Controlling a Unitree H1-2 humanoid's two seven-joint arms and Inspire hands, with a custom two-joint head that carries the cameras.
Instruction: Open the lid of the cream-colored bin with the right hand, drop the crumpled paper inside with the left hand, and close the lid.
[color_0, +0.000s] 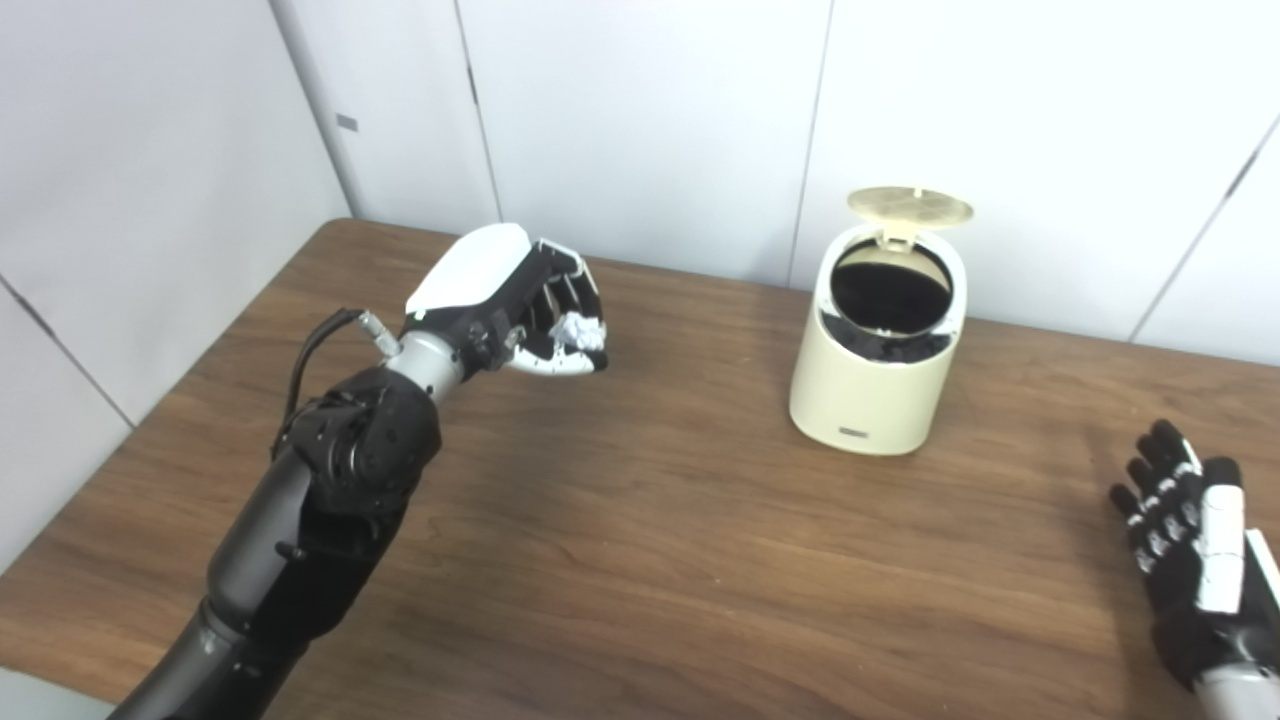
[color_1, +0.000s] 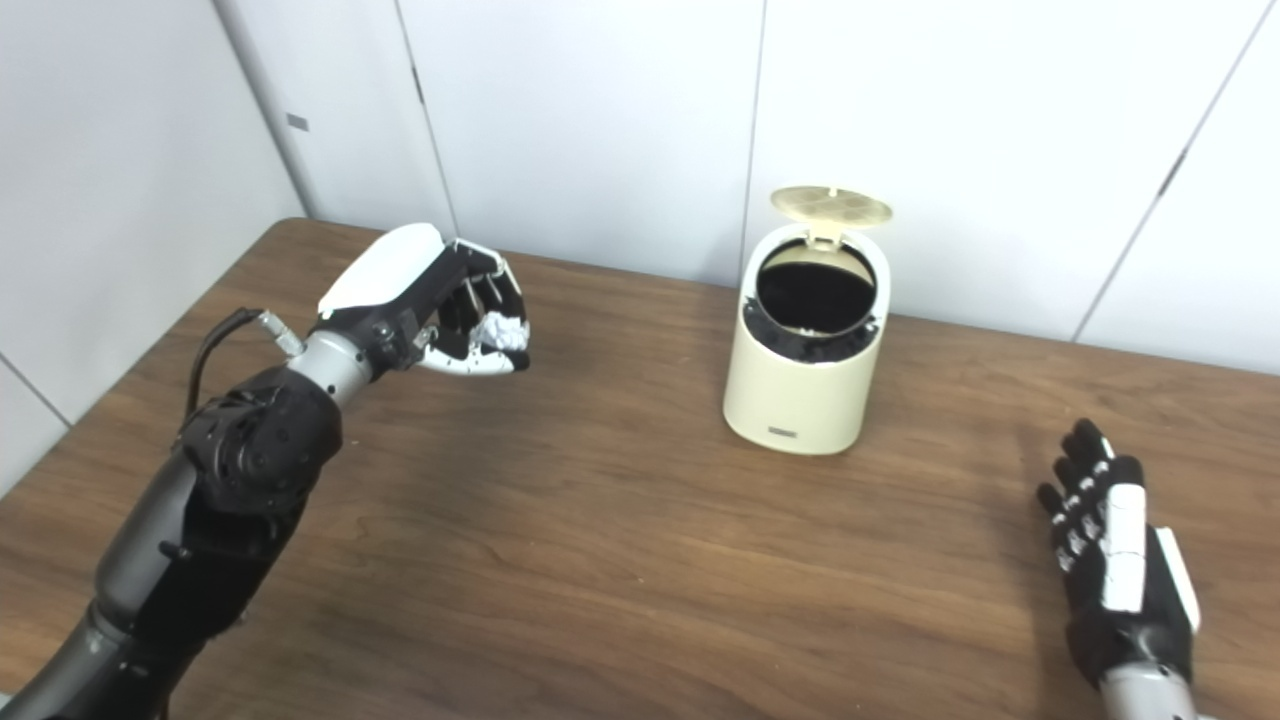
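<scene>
Now left hand (color_0: 530, 300) clutches crumpled paper (color_0: 580, 331), raised over surface; cream-colored bin (color_0: 880, 345), lid (color_0: 910, 205) up, stands well right near far edge. Right hand (color_0: 1190, 535) empty, fingers spread, near-right corner.

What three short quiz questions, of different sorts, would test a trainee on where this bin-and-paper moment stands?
1. True or false: the lid of the bin is shut.
2. Which hand holds the crumpled paper? A) left hand B) right hand C) neither
3. Fill in: the right hand is ____, holding nothing, apart from the bin over the table.

Key:
1. False: the lid stands up behind the bin's dark mouth.
2. A: its fingers are closed on the paper, held above the table left of the bin.
3. open
</scene>
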